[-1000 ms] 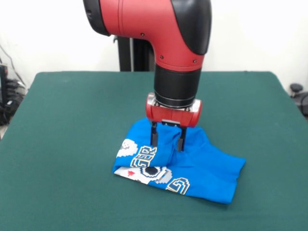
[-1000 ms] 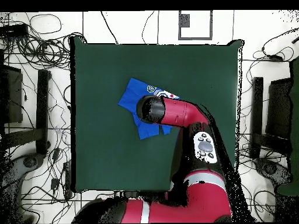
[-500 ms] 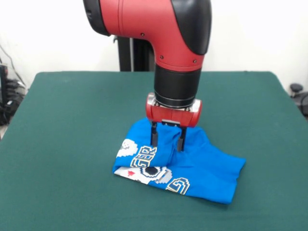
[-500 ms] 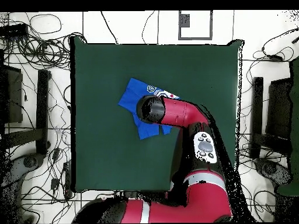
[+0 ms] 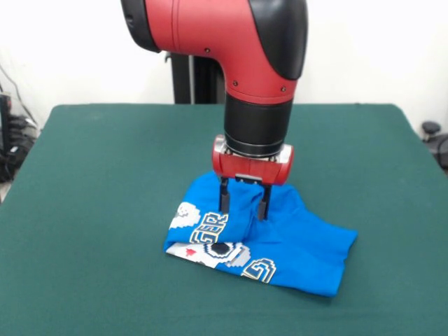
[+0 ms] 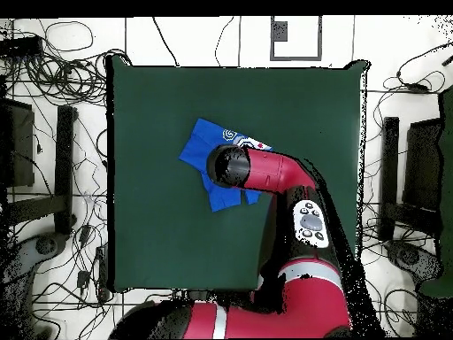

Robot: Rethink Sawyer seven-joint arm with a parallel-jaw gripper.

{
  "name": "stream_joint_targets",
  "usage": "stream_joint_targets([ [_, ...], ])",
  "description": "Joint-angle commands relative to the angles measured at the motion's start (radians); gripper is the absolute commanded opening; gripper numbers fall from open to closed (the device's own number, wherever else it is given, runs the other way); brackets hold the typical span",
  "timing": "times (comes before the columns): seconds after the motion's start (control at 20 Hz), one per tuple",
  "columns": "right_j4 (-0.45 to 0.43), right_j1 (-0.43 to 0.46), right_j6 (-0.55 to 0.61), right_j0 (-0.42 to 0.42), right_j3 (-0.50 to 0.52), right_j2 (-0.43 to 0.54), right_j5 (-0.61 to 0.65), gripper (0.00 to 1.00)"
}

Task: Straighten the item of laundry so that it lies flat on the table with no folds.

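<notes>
The item of laundry (image 5: pixel 301 245), a bright blue T-shirt, lies crumpled near the middle of the green table (image 5: pixel 105 175). Its white, black and yellow pixel graphic shows along its front-left edge. My gripper (image 5: pixel 243 213) points straight down into the shirt. A ridge of blue fabric rises between the two black fingers (image 5: pixel 224 199), and they are shut on it. In the overhead view the arm's wrist covers the gripper, and the shirt (image 6: pixel 196 146) sticks out from under it to the left and above.
The table (image 6: pixel 159 230) is far larger than the shirt, with bare green cloth on every side of it. Cables and black stands (image 6: pixel 64 168) lie on the floor beyond the table's edges.
</notes>
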Motion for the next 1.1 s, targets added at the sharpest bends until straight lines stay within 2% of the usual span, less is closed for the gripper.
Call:
stream_joint_targets([
  [0.05,0.009,0.046,0.094,0.025,0.052,0.098,0.04,1.0],
  [1.1,0.008,0.056,0.091,0.044,0.019,0.087,0.078,1.0],
])
